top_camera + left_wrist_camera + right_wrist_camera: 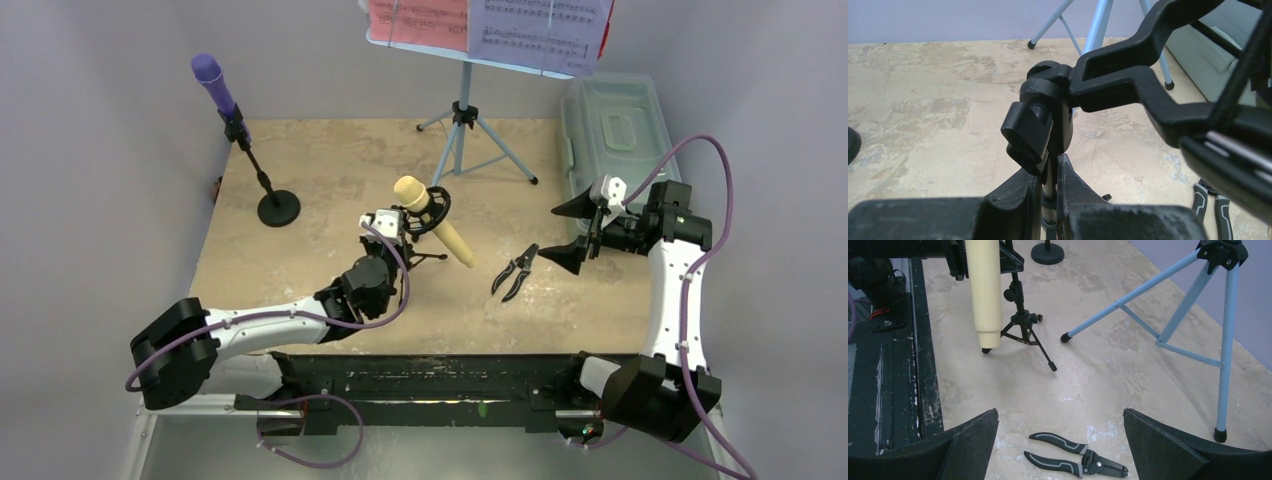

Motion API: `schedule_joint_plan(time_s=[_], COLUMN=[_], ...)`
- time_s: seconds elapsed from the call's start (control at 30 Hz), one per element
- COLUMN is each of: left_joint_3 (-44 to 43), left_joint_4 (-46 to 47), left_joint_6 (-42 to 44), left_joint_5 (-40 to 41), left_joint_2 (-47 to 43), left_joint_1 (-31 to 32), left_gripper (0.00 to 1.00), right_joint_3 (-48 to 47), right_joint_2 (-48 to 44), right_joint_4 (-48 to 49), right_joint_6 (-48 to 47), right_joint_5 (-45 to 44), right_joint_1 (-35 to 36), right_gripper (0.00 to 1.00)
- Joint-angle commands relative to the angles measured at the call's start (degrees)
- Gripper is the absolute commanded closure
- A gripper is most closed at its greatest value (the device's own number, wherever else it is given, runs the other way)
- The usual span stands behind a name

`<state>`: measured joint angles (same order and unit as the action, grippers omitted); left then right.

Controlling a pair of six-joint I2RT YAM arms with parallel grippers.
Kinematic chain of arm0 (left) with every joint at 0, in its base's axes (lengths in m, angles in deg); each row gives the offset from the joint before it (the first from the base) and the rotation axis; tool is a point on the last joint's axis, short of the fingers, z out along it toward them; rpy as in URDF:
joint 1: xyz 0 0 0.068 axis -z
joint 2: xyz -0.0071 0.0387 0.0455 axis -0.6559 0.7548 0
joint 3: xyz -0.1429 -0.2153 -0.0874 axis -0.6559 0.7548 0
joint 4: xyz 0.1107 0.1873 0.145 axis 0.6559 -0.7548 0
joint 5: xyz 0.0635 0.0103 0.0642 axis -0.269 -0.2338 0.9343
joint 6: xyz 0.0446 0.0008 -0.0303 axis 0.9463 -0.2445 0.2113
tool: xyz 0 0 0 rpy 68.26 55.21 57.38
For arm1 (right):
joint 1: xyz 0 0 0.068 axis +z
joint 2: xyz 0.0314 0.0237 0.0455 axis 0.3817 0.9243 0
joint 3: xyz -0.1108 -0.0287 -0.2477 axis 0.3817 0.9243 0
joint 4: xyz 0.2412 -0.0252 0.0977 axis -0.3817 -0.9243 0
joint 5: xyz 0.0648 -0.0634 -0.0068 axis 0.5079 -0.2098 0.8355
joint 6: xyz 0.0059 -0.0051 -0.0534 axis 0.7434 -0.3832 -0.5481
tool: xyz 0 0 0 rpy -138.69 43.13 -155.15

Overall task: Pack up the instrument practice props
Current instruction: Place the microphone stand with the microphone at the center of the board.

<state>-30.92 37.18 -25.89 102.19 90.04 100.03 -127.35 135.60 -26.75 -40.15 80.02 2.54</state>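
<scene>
Centrally, left gripper (pixel 1049 172) pinching black mic tripod (pixel 1020 320) stem under cream microphone (pixel 455 243), right gripper (pixel 572 232) spread wide nearby.

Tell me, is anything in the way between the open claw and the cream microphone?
Only the pliers, lying flat on the table between the right gripper and the cream microphone. They sit low, so the gripper could probably pass above them.

You look at a table (pixel 330 170) with a beige, marbled top, closed in by plain pale lilac-grey walls (pixel 90 150) on the left, back and right. A scuffed black strip (pixel 430 365) runs along its near edge. The light is soft and even.
</scene>
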Motion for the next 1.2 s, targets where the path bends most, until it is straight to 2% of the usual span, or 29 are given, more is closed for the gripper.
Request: schedule_joint_plan(time_s=[0.0, 0.2, 0.47, 0.67, 0.77, 1.0, 1.17], left_joint_3=[-1.4, -0.6, -0.3, -1.6, -1.7, -3.4, -9.3], left_joint_4=[4.0, 3.9, -0.8, -9.4, -14.4, -25.3, -33.1], left_joint_6=[-1.2, -1.8, -4.0, -3.9, -1.5, 3.0, 3.9], left_joint_5=[1.7, -0.9, -7.5, -13.9, -20.8, -34.8, -42.2], left_joint_2=[2.1, 3.6, 1.3, -3.2, -7.3, -15.8, -16.4], left_joint_1=[0.9, 1.3, 1.3, 1.3, 1.3, 1.2, 1.2], left_gripper=[1.00, 1.00, 0.53, 0.29, 0.21, 0.14, 0.12], right_joint_3=[0.6, 1.0, 1.3, 1.4, 1.5, 1.7, 1.9], right_joint_2=[-0.6, -0.6, -0.5, -0.4, -0.4, -0.3, -0.3], right_joint_4=[1.9, 2.8, 3.4, 3.6, 3.7, 3.8, 4.0], right_joint_6=[1.8, 2.6, 3.0, 3.1, 3.1, 2.9, 2.8], right_joint_5=[0.5, 0.3, 0.1, 0.0, 0.0, -0.3, -0.3], right_joint_1=[-0.2, -0.2, -0.1, -0.2, -0.2, -0.2, -0.2], right_gripper=[0.01, 0.01, 0.01, 0.01, 0.01, 0.01, 0.01])
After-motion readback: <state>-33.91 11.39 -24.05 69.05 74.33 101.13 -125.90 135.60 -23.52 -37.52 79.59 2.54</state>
